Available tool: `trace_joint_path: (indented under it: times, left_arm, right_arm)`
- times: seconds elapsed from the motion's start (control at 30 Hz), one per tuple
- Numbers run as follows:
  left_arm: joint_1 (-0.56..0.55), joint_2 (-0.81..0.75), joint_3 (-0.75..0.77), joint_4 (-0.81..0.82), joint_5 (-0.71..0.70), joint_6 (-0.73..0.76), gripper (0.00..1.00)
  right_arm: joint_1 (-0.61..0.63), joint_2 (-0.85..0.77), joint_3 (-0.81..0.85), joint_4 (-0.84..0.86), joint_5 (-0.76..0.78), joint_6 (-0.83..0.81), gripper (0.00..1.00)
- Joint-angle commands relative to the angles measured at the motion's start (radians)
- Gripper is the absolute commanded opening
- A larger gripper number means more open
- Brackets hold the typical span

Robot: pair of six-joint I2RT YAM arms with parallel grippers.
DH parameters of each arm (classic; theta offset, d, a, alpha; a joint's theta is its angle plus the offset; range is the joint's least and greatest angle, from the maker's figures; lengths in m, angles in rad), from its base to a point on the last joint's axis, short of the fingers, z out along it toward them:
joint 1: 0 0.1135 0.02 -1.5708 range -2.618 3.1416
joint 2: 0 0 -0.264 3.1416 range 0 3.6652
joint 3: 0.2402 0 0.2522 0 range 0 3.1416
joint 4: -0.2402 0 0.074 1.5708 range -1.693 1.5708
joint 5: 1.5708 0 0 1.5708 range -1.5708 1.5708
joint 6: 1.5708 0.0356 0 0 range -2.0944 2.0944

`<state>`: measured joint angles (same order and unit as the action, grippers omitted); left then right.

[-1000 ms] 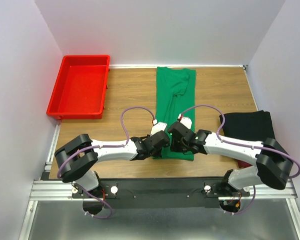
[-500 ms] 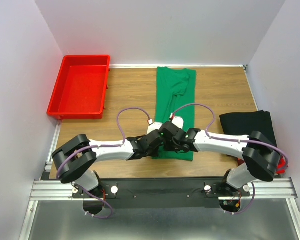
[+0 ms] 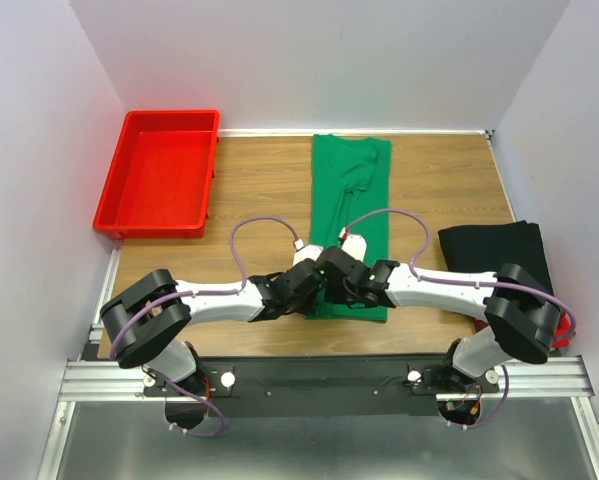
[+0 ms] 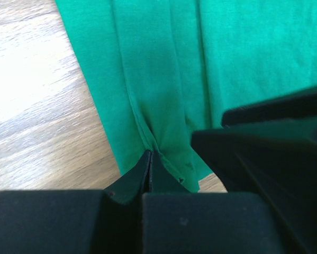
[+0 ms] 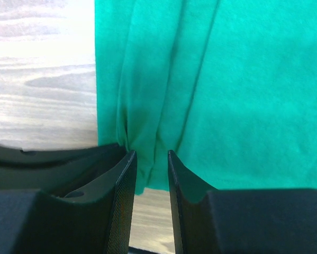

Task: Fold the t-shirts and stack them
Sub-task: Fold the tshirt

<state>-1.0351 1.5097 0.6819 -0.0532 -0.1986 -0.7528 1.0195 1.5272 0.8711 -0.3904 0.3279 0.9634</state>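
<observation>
Hem grasp, lower centre of the overhead view: left gripper (image 4: 150,159) pinches the bottom edge of the green t-shirt (image 3: 351,190), puckering the cloth; right gripper (image 5: 147,169) straddles that hem, fingers narrowly parted, probably preparing a two-handed fold upward.

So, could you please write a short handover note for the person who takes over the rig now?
Left gripper: shut on the near hem of the green t-shirt.
Right gripper: fingers on either side of a ridge of the same hem, with a narrow gap showing; a firm grip is not certain.
Green t-shirt: folded lengthwise into a strip, lying mid-table.
Folded black t-shirt: at the right edge.
Red tray: far left.
Done: the lengthwise fold.
Left: probably fold the hem toward the collar, then stack it with the black one.
</observation>
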Motion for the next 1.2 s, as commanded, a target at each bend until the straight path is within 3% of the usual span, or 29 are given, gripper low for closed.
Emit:
trace_joint_path:
  times: [0.0,1.17]
  left_arm:
    - [0.015,-0.003,-0.005,0.070,0.059,0.003,0.00]
    - [0.049,0.020,-0.039,0.095,0.114,0.009,0.00]
  right_arm:
    - [0.044,-0.039,-0.053,-0.064,0.071,0.046,0.36]
    - [0.045,-0.021,-0.098,-0.059,0.065,0.069,0.33]
